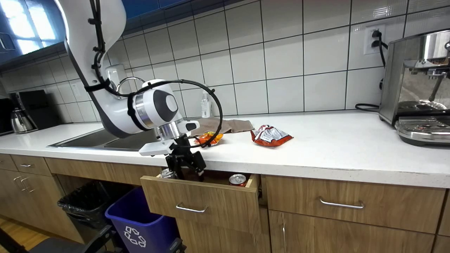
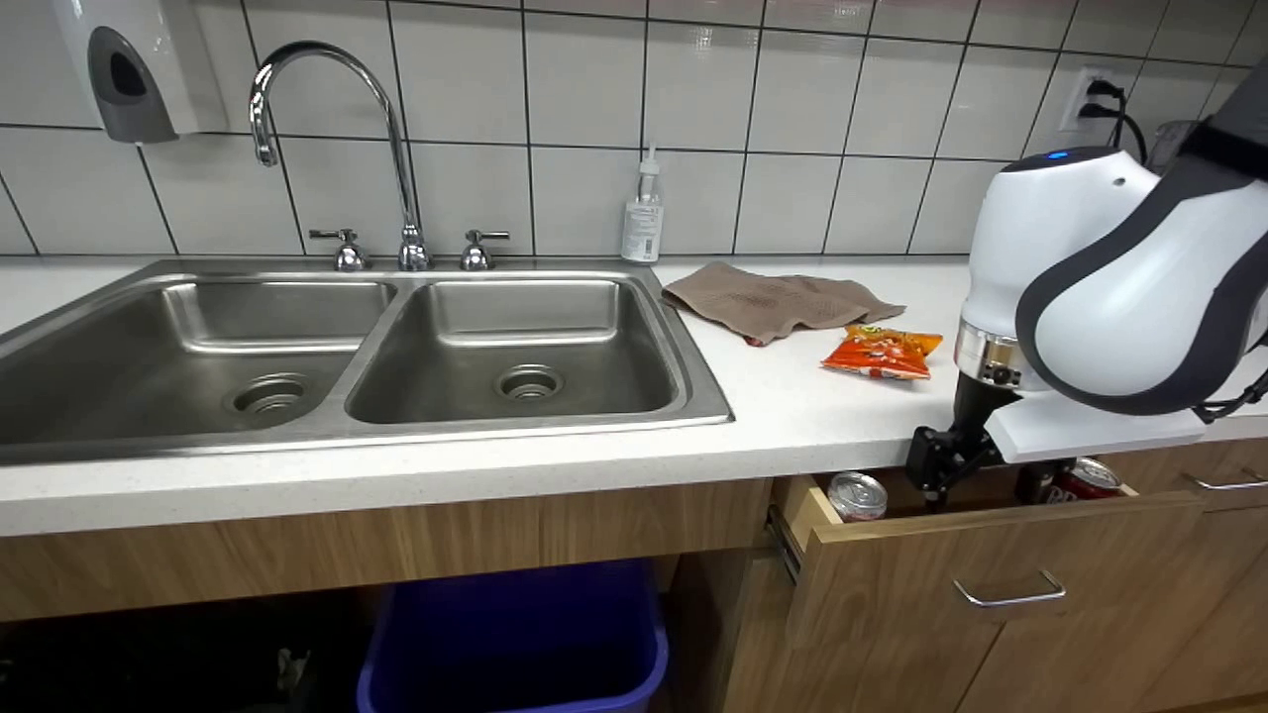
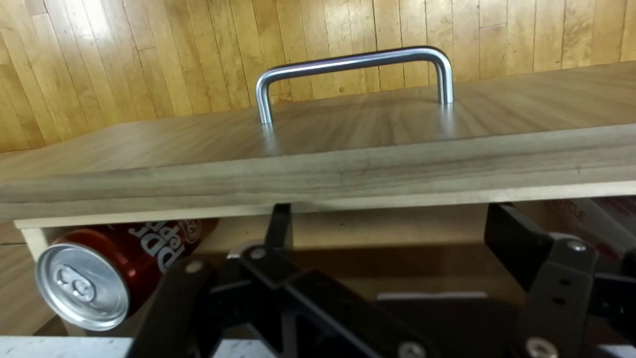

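My black gripper (image 3: 390, 223) is open and empty, fingers pointing down into an open wooden drawer (image 1: 225, 207). In the wrist view its fingertips are spread just behind the drawer front (image 3: 318, 179); whether they touch it I cannot tell. The gripper shows in both exterior views (image 1: 190, 174) (image 2: 984, 495). A dark red Dr Pepper can (image 3: 82, 286) leans in one drawer corner; it also shows in both exterior views (image 1: 238, 180) (image 2: 1085, 482). Another can (image 1: 168, 173) (image 2: 858, 495) stands at the opposite side, partly behind a finger in the wrist view (image 3: 591, 219).
The white counter edge (image 1: 316, 172) overhangs the drawer's back. On the counter lie a brown cloth (image 2: 768, 297), an orange snack bag (image 2: 880, 352) and a red-silver bag (image 1: 270, 136). A sink (image 2: 540, 431), blue bin (image 1: 160, 230), black-lined bin (image 1: 75, 209) and coffee machine (image 1: 404, 77) are nearby.
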